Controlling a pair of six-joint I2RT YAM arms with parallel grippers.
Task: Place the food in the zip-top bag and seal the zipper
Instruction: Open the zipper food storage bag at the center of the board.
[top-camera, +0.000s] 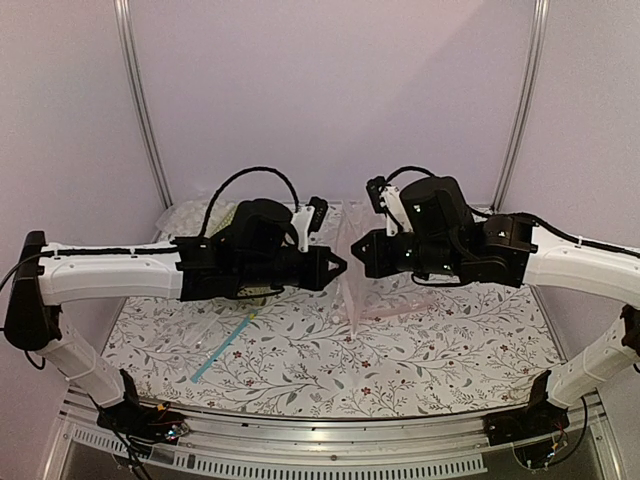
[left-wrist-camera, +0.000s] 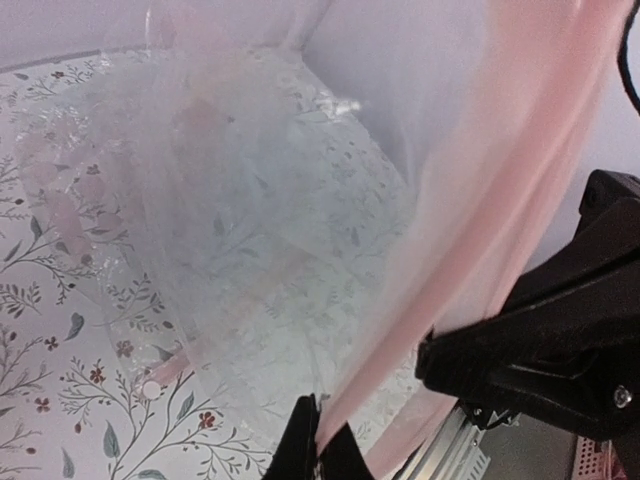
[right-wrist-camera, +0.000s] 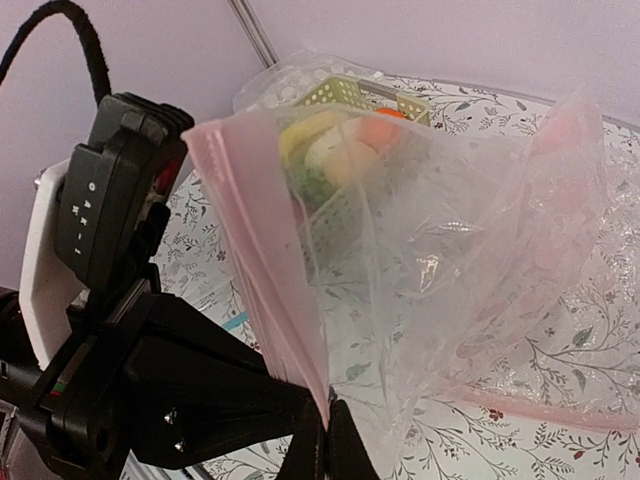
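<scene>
Centre frame, my left jaws and right jaws each pinch the pale pink zipper strip (right-wrist-camera: 258, 250) of the large crinkly transparent plastic bag (right-wrist-camera: 480, 260).

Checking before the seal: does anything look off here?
Yes. The left gripper and right gripper are shut on the pink zipper, holding the zip-top bag up, yet the bag looks empty: the food sits in the green basket behind it, seen through the plastic.
</scene>
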